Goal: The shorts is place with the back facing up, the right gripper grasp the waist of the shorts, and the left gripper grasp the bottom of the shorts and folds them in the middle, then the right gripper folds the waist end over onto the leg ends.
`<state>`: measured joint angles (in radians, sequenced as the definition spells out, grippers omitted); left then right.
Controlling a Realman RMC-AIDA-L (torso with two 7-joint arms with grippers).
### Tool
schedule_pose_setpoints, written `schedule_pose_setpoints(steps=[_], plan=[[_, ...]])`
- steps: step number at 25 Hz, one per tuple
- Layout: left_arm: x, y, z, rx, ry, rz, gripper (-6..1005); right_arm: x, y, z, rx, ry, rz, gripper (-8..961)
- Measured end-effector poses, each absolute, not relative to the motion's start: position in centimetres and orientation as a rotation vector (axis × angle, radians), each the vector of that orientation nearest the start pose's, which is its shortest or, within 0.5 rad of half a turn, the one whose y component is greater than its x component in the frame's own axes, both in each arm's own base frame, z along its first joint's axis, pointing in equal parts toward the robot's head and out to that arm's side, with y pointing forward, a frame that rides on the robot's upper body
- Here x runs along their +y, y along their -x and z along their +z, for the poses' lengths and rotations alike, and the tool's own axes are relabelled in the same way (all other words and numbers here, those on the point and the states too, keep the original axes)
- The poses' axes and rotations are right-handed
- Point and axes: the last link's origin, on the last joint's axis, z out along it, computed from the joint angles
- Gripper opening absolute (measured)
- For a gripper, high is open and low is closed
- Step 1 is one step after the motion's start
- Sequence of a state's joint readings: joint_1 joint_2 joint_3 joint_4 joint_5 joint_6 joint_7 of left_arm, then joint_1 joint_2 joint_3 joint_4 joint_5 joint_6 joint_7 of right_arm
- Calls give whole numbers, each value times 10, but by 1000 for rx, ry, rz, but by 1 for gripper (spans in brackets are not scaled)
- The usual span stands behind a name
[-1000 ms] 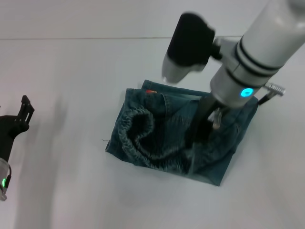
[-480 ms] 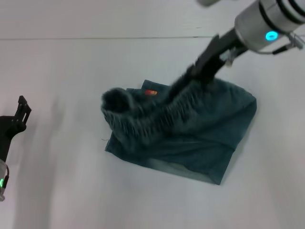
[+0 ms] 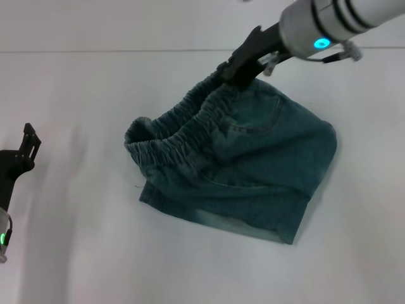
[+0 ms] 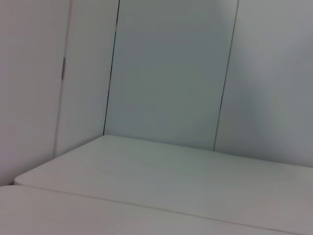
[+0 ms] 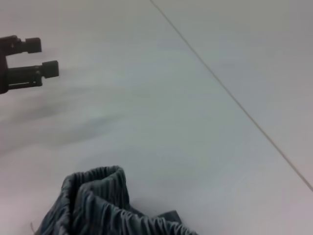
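The blue-green denim shorts (image 3: 253,171) lie folded on the white table. My right gripper (image 3: 232,74) is at their far edge, shut on the gathered waist end (image 3: 190,123) and holding it up off the lower layer. A back pocket (image 3: 262,114) faces up on the raised part. The same ruffled waistband (image 5: 93,200) shows in the right wrist view. The bottom of the shorts lies flat and shows on the near side, below the raised cloth. My left gripper (image 3: 28,147) is parked far to the left, away from the shorts; the right wrist view shows this left gripper (image 5: 48,57) open and holding nothing.
The white table (image 3: 82,95) extends all around the shorts, with a seam line along its far side (image 3: 126,50). The left wrist view shows only white tabletops (image 4: 161,176) and wall panels.
My right gripper rose and swung toward the far side with the waist end in it. The waistband opened out and now covers the small orange patch that showed earlier. The left arm stayed put.
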<state>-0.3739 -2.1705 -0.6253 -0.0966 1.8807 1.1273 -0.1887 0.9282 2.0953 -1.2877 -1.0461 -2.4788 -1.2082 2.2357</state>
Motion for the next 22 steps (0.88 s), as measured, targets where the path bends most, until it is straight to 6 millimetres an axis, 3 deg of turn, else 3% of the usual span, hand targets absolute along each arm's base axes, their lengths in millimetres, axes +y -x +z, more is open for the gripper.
schedule_pose_setpoints(steps=[5,11,17,22], plan=[[291,362,-37,-824,1399,-638,795,436,-91,-44,368,2683,-110,70],[290,364,-37,-830,1393,-632,795,438,-94,-47,434,2668,-17,88],[288,365,-36,-829,1389,-631,794,435,-102,-38,486,2637,114,311],[284,364,-34,-817,1383,-656,794,422,-117,-14,540,2601,318,460]])
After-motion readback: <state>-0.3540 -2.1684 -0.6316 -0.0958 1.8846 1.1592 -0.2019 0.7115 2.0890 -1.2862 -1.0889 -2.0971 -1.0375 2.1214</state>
